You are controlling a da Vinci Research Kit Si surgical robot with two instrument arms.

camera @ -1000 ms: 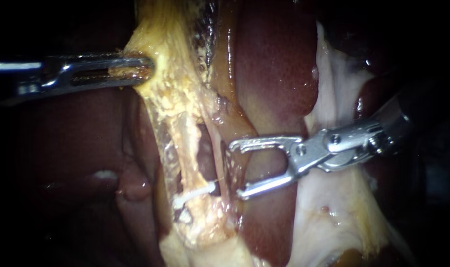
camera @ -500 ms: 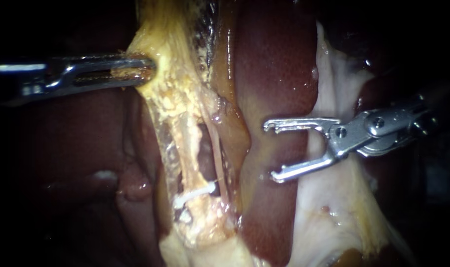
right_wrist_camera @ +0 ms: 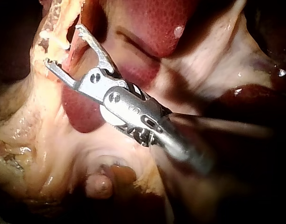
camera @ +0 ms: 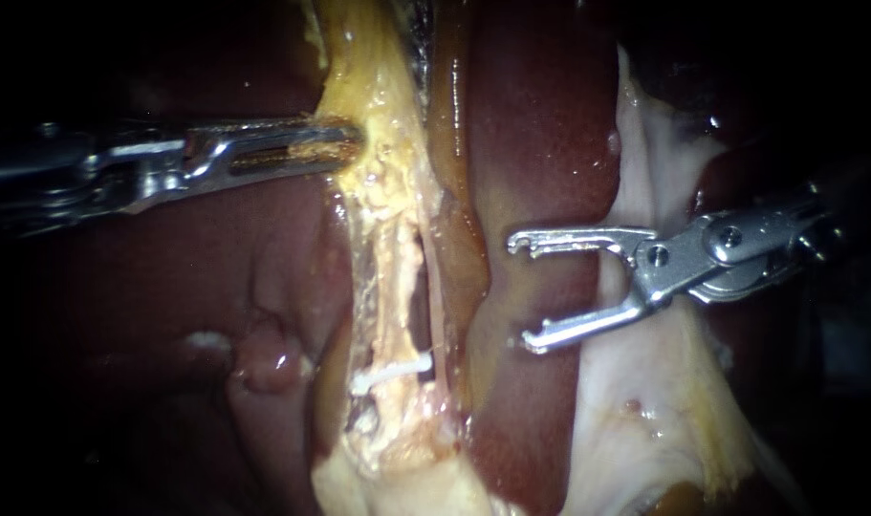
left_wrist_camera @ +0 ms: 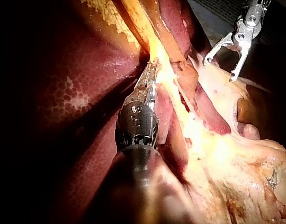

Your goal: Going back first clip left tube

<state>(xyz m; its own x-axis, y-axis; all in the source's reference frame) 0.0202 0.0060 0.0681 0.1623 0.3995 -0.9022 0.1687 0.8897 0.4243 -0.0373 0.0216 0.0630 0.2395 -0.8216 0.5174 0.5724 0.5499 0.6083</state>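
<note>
Slender steel left instrument [camera: 344,148], entering from the left: its jaws are pressed together on a ridge of yellow fatty tissue [camera: 378,86], pinching it from both sides. Below that hold, the pale, cord-like left tube [camera: 389,277] runs downward and is crossed near its lower end by a small white clip [camera: 392,371]. Glossy dark red liver [camera: 540,124] lies just to the right of the tube. Over the liver sits the silver right instrument [camera: 524,290] — jaws spread wide and holding nothing, tips turned toward the tube but apart from it, the clip lying lower and to their left.
</note>
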